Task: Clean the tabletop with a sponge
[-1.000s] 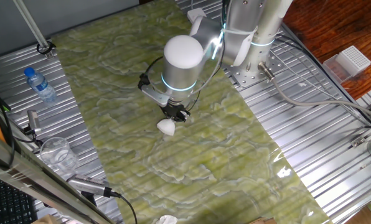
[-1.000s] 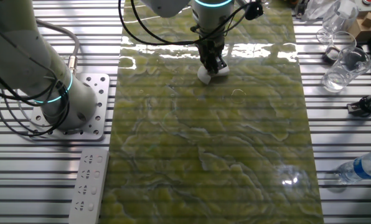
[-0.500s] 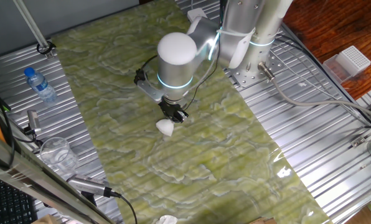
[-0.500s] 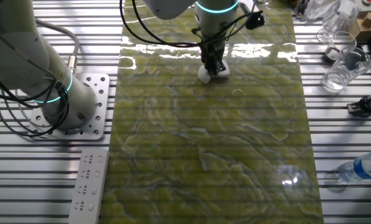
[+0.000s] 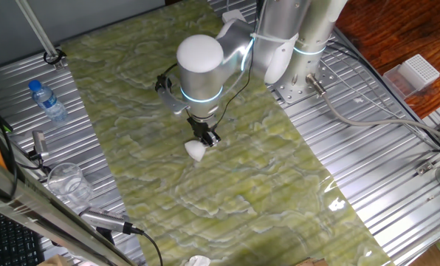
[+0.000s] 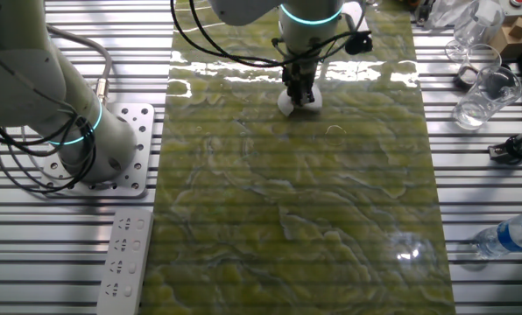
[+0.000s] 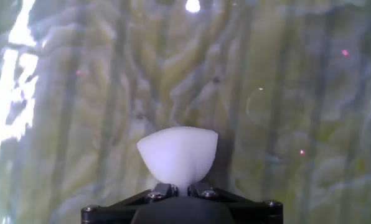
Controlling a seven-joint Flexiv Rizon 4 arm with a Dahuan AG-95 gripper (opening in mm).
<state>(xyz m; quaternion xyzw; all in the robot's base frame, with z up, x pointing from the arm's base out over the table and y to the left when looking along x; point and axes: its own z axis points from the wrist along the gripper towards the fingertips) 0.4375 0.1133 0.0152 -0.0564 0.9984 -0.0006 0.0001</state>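
Observation:
The tabletop (image 5: pixel 227 185) is a long glossy green-yellow marbled sheet; it also shows in the other fixed view (image 6: pixel 296 201) and fills the hand view (image 7: pixel 285 99). The sponge (image 5: pixel 196 151) is a small white soft block, pinched so it bulges. My gripper (image 5: pixel 206 138) is shut on the sponge and holds it down against the sheet. In the other fixed view the gripper (image 6: pixel 300 93) stands over the sponge (image 6: pixel 289 104) near the sheet's far end. In the hand view the sponge (image 7: pixel 178 153) sticks out from between the gripper's (image 7: pixel 179 188) two black fingers.
Ribbed silver panels flank the sheet. A water bottle (image 5: pixel 47 101) and a clear cup (image 5: pixel 67 180) stand on the left; a white perforated box (image 5: pixel 417 72) on the right. A small crumpled white scrap (image 5: pixel 198 261) lies at the sheet's near edge. The arm's base (image 6: pixel 95 149) is bolted beside the sheet.
The arm's wrist has swung left, toward the bottle side, over the last second. The sponge has stayed gripped and has barely shifted on the sheet.

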